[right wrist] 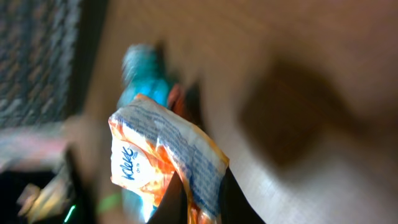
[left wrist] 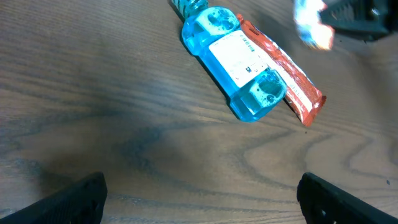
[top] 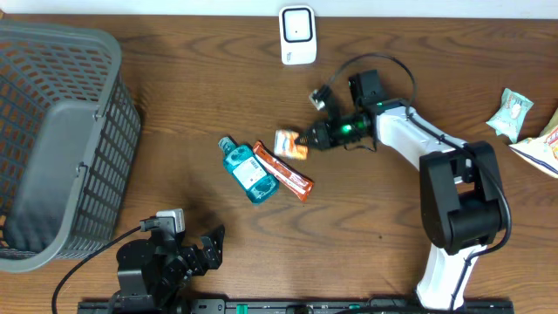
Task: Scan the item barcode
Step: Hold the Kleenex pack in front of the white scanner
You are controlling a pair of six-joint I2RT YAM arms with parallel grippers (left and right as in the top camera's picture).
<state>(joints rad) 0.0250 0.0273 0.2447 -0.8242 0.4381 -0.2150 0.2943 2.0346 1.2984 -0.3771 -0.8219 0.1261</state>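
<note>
From overhead, the right arm rises at 5 o'clock and stretches across the counter [top: 174, 70] toward its middle. The right hand [top: 305, 139] is clamped on an orange-and-white packet [top: 290, 144]. The packet is well apart from the white scanner [top: 297, 35] at 12 o'clock. A blue bottle [top: 247, 170] and an orange bar [top: 283, 171] lie touching at the packet's 7 o'clock. The left arm is folded low at 7 o'clock, and the left hand [top: 209, 246] is spread wide and empty.

In the left wrist view, both dark fingertips [left wrist: 74, 199] sit at the bottom corners. The bottle and bar lie at 1 o'clock.

The right wrist view is blurred. The packet fills the centre and is pinched at its lower edge.
</note>
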